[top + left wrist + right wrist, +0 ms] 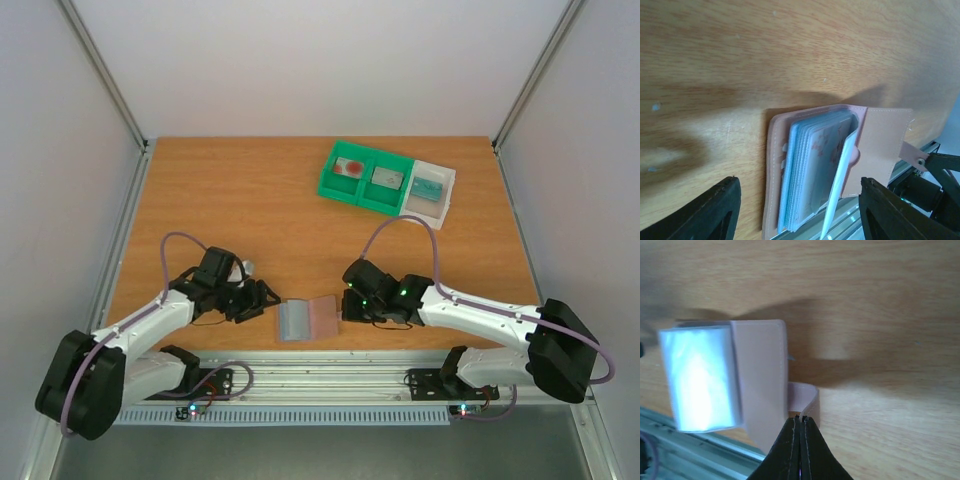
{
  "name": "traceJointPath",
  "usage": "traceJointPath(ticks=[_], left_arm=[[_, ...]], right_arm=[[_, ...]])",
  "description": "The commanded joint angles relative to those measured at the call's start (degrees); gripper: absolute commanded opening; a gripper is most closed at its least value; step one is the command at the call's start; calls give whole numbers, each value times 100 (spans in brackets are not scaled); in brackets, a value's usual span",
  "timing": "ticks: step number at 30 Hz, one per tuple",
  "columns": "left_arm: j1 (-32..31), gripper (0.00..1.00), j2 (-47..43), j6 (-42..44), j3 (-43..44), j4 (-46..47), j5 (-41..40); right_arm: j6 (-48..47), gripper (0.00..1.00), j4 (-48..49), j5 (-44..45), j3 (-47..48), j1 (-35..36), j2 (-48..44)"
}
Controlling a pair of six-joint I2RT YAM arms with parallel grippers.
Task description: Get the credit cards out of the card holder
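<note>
Matt card holder (882, 145), glossy plastic sleeves (815, 170)

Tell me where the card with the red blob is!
In the top view, the red-blotched card lies in the left compartment of the green tray at the far side of the table, beside the greyish card.

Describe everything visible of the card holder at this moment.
The card holder lies open on the wooden table near its front edge. Its cover looks like pale pink stitched leatherette. Inside is a stack of clear bluish plastic sleeves, one leaf lifted. A snap strap sticks out where the shut right hand seems to pinch it. The open left hand is close by, apparently not touching.
</note>
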Motion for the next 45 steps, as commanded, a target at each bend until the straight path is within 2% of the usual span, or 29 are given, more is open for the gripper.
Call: traceJointPath(ticks=[1, 7, 9, 13, 19, 37, 40, 42, 45], left_arm=[[-37, 63, 101, 25, -149, 426, 113], [-37, 53, 259, -41, -158, 626, 321], [-45, 53, 207, -102, -147, 766, 458], [-95, 61, 123, -405, -155, 1335, 884], [-321, 65, 585, -620, -56, 1935, 1043], [-1192, 65, 1670, -922, 496, 2708, 972], [-1324, 57, 1705, -1160, 493, 3062, 1010], [-1407, 51, 1795, -1259, 556, 3190, 979], [-1458, 47, 2132, -1238, 622, 3300, 983]], right_arm=[[214, 1, 85, 367, -263, 43, 114], [139, 2, 21, 528, -313, 41, 249], [137, 2, 14, 554, -321, 43, 265], [165, 2, 34, 603, -360, 43, 245], [170, 2, 120, 620, -390, 50, 232], [90, 2, 184, 704, -431, 43, 117], [57, 4, 214, 737, -462, 43, 81], [17, 8, 216, 750, -484, 50, 30], [-44, 16, 105, 778, -469, 49, -109]])
